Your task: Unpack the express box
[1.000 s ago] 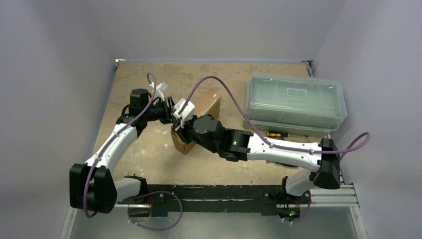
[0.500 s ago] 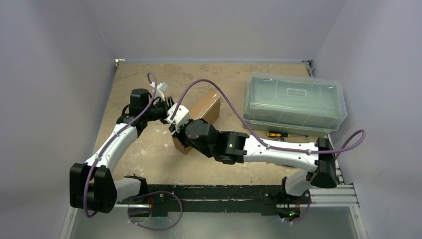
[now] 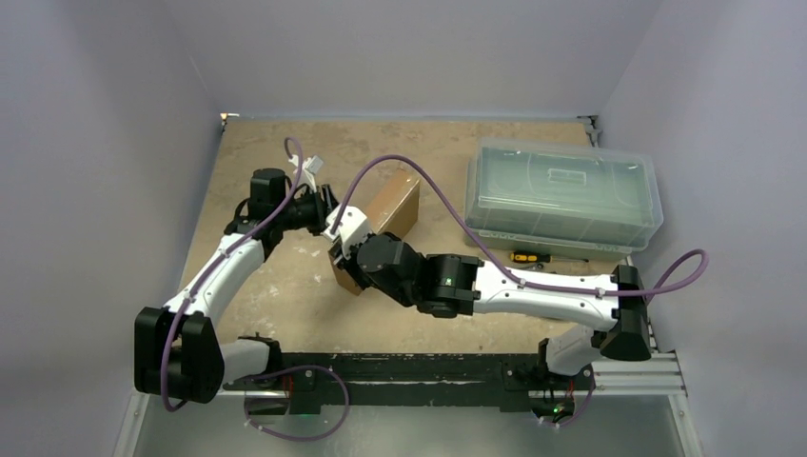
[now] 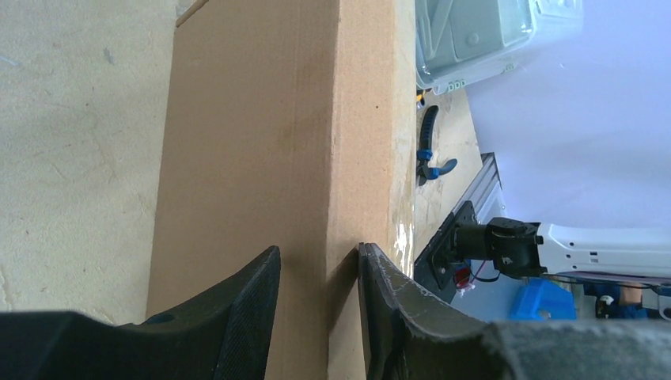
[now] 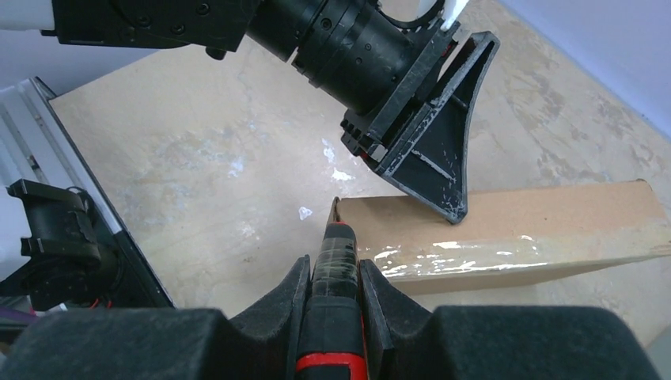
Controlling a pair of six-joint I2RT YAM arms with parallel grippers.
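The brown cardboard express box (image 3: 392, 205) lies at the table's middle, with clear tape along one narrow side (image 5: 506, 255). My left gripper (image 3: 326, 206) has its jaws part open; both fingertips (image 4: 265, 273) clamp the box's edge between them, and one shows in the right wrist view (image 5: 443, 170). My right gripper (image 5: 336, 269) is shut on a black and red cutter (image 5: 336, 253). The cutter's tip touches the near left corner of the box by the tape. In the top view the right gripper (image 3: 348, 249) covers that box end.
A large clear lidded plastic bin (image 3: 561, 195) stands at the right back. A small black and yellow tool (image 3: 523, 256) lies in front of it. In the left wrist view a blue and black tool (image 4: 427, 146) lies beyond the box. The mounting rail (image 3: 457, 367) runs along the near edge.
My right gripper with the cutter has moved a little left and toward me, down to the near end of the box. The left gripper has stayed on the box.
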